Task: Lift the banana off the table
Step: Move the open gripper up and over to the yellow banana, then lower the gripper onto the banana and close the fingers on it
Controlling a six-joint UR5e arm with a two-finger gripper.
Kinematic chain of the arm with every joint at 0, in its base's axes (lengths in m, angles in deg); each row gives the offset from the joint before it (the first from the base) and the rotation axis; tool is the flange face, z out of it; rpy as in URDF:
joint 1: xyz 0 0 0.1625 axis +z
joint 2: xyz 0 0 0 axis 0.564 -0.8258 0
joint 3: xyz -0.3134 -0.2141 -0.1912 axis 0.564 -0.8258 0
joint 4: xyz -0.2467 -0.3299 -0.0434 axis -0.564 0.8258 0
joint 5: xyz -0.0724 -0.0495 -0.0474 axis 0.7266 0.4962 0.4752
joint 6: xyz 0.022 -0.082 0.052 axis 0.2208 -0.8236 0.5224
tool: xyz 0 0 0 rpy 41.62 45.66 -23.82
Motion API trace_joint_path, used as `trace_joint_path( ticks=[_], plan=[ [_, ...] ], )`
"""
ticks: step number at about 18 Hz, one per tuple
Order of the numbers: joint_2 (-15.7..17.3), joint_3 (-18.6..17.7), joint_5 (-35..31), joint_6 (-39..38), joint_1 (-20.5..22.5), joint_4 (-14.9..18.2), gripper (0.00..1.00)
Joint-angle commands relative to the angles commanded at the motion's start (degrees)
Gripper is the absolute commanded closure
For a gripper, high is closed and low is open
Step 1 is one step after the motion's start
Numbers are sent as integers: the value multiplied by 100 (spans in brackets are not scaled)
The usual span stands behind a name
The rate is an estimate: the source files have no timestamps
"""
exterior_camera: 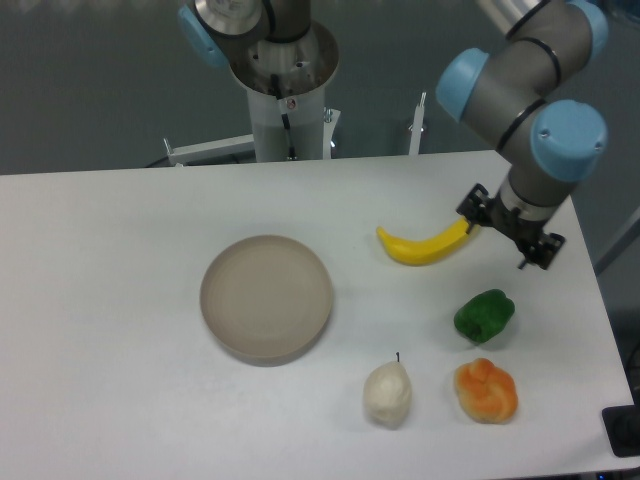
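Note:
The banana [422,246] is bright yellow and curved, and lies on the white table [120,260] right of centre. My gripper [508,233] points down over the table just right of the banana, mostly hidden under the grey and blue wrist. Black finger parts stick out on both sides of the wrist, one [477,211] at the banana's right tip, the other [540,250] further right. The jaws look spread apart, and only the banana's tip reaches the left one. The rest of the banana lies outside the jaws.
A round beige plate [266,297] sits left of the banana. A green pepper [484,315], an orange lumpy fruit [486,391] and a whitish pear-shaped item [387,393] lie near the front right. The robot's base [285,90] stands behind the table.

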Motion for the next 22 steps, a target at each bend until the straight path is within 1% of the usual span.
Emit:
trace_joint_path(
  ticks=[2,3,4,5,6,9,12,22],
  plan=[
    [53,-440,-9,18,-8,-581,0],
    [53,-607,0,35,-8,-792,0],
    [53,-739,-9,96,-26,-925,0],
    [88,-871,-9,123,-52,-987,0],
    [149,-960,-9,149,-87,-1049,0],
    [176,-1162,-9,158,-105,-1356,0],
    [150,-1224,-9,167,-149,-1445,0],
    [106,-1382,-17,141,-140,-1506,0]
  ],
)
